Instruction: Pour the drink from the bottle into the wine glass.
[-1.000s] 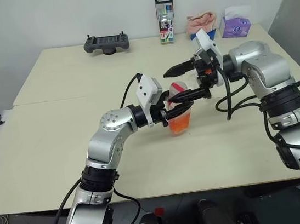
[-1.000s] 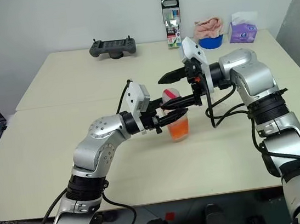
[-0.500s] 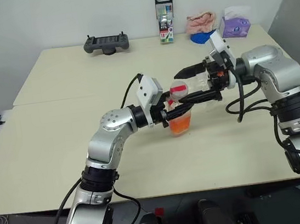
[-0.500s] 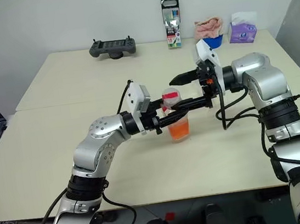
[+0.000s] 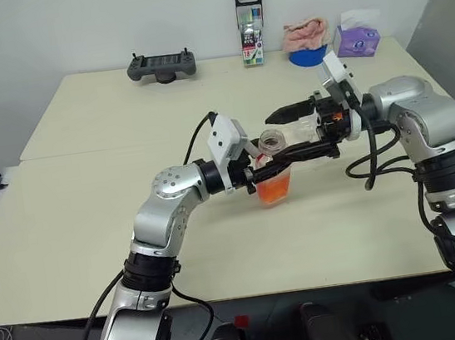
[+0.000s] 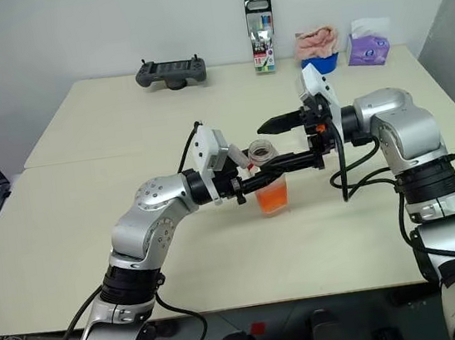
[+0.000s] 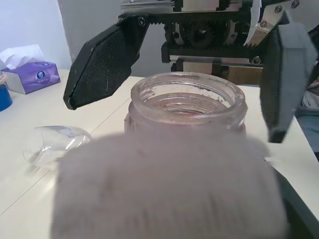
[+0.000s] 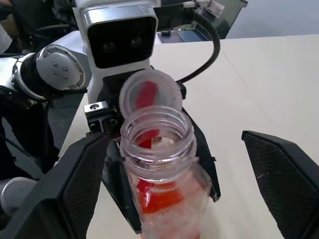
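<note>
– Bottle first: where does it sit in the head camera's view?
– The bottle (image 5: 272,141) stands upright, clamped between the two black fingers of the left gripper (image 5: 265,169). That gripper reaches in from the left, above a cream table (image 5: 103,119). Its jaws are closed on the bottle's body. The drink (image 5: 273,187), a translucent orange-red, fills the part of the bottle below those jaws.
– And the other arm?
– The right gripper (image 5: 276,138) comes in from the opposite side with its jaws spread wide and nothing held. One finger lies on the far side of the bottle's open mouth and the other on the near side, so the mouth sits between them.
– What does the left wrist view add?
– The bottle's threaded mouth is straight ahead of the left jaws, with no cap over it. The blurred open cap hides the bottle's body. The right gripper's two dark fingers flank the mouth, well apart from each other. The wine glass (image 7: 50,145) rests on the table, outside both pairs of jaws and apart from the bottle. I cannot tell whether it is upright or tipped.
– And the right wrist view?
– The bottle stands between the right jaws, close to the finger on the picture's left, with a clear gap only on the right. A round translucent cap (image 8: 148,94) with a red strip is tilted up just behind the mouth, on the left gripper's side. The left fingers grip the bottle below the neck, and the drink shows low between them.
</note>
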You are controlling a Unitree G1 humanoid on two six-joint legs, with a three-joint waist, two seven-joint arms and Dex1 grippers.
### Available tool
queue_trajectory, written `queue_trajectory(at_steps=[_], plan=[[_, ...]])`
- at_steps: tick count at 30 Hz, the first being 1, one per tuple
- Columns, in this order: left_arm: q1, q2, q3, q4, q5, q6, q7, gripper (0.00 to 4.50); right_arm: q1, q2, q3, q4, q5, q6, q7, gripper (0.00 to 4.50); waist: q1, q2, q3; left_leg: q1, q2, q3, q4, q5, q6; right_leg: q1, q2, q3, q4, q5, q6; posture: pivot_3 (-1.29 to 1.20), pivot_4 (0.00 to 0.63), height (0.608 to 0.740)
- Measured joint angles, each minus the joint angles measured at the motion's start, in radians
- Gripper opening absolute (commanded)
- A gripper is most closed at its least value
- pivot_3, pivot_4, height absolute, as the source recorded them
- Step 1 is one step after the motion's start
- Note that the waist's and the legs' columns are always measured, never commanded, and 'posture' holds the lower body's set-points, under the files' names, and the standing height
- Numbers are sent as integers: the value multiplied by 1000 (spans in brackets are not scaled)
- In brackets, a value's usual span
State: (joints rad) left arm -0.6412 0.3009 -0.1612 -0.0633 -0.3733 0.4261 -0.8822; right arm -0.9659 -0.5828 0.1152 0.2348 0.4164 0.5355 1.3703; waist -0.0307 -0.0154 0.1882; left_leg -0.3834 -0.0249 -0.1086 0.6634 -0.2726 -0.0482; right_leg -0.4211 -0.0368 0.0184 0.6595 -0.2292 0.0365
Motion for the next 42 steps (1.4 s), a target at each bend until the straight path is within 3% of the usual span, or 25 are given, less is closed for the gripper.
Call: queue_trajectory(at_steps=[4, 13, 21, 34, 42], plan=[[-4, 5, 5, 33, 5, -15, 13, 2137, 25, -30, -59, -30, 11, 12, -56, 4500, 1, 0, 0, 0, 0, 0, 0, 0, 0, 0, 0, 0, 0, 0, 0, 0, 150, 740], [-20, 70, 102, 137, 36, -63, 77, 2137, 194, -105, -144, -417, 124, 188, -211, 4500, -3, 0, 0, 1, 1, 1, 0, 0, 0, 0, 0, 0, 1, 0, 0, 0, 150, 740], [-3, 181, 340, 270, 47, -123, 242, 2137, 274, 76, -48, -702, 108, 329, -572, 4500, -3, 0, 0, 1, 2, -1, 0, 0, 0, -1, 1, 0, 3, 0, 0, 0, 150, 740], [41, 201, 430, 434, 65, -242, 319, 2137, 273, 242, 75, -690, 1, 369, -855, 4500, 3, -1, -1, 0, 0, -1, 0, 0, -1, -1, -1, -1, 2, 0, 0, 0, 150, 740], [48, 184, 438, 465, 64, -284, 368, 2137, 274, 251, 93, -684, -22, 369, -891, 4500, 0, -2, -1, 2, 0, -1, 0, 0, -1, 0, 0, -1, 3, 0, 0, 0, 150, 740]])
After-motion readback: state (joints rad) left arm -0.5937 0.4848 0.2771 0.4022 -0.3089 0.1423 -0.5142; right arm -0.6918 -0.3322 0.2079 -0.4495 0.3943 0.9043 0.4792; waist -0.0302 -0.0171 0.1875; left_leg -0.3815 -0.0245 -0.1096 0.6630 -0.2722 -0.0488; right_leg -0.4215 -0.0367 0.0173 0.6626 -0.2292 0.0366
